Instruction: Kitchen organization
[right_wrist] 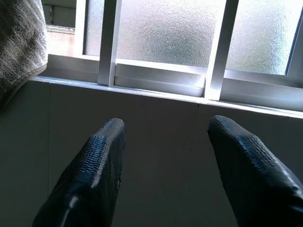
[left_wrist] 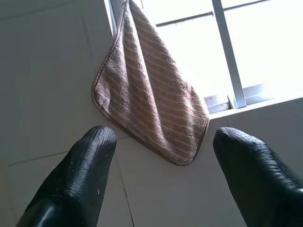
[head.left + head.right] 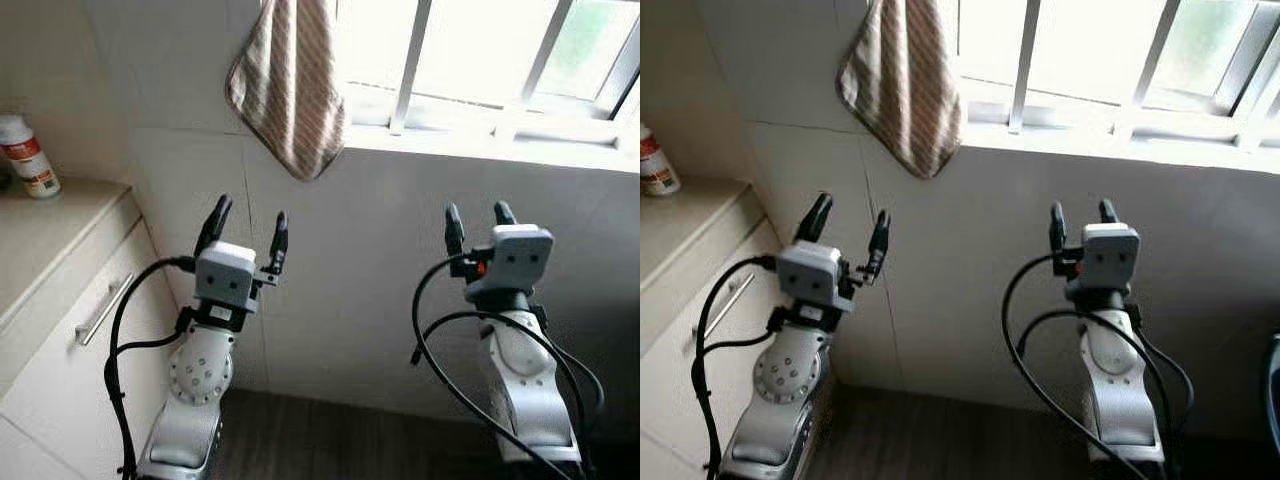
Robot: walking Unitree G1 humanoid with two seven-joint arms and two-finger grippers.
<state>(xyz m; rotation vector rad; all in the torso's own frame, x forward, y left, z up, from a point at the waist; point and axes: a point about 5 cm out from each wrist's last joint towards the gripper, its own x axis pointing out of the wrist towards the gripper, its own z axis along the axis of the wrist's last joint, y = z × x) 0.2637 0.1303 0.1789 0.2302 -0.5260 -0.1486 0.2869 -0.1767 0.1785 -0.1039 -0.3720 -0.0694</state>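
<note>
Both grippers, left point(image 3: 247, 227) and right point(image 3: 479, 224), are raised with fingers spread, holding nothing. Striped towel point(image 3: 288, 85) hangs at 12 o'clock beside the window point(image 3: 480, 60); bottle point(image 3: 28, 155) at 9 o'clock. Left wrist view: towel point(image 2: 151, 99) between parted fingers point(image 2: 75, 179).

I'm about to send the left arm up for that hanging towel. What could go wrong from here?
1. The towel hangs above the open left gripper, flat against the tiled wall; the fingers may hit tile before closing on cloth.
2. How the towel is hung is out of frame, so a pull may snag.
3. The cabinet and its handle sit close beside the left arm, which could knock them.
</note>
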